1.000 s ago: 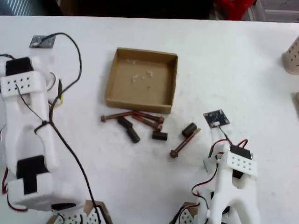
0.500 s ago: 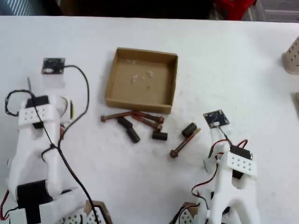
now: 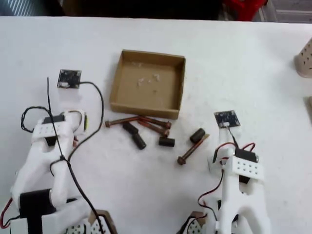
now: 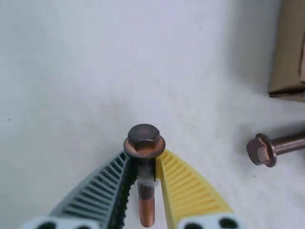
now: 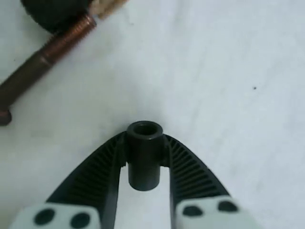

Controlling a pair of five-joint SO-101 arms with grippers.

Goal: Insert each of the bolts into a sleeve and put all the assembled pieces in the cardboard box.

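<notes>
Inside claws (image 4: 144, 158) (image 5: 145, 141): 1 bolt (image 4: 144, 140) left, 1 sleeve (image 5: 144, 162) right

High cam looks down on table (image 3: 253, 63), wrist cams close-up, same tabletop.

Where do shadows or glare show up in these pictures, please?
High view: the white table is evenly bright, with only thin shadows beside the cardboard box. Left wrist view: the bolt in the left pincer gleams along its shank. Right wrist view: the sleeve in the right pincer is dark, its bore in shadow.
</notes>
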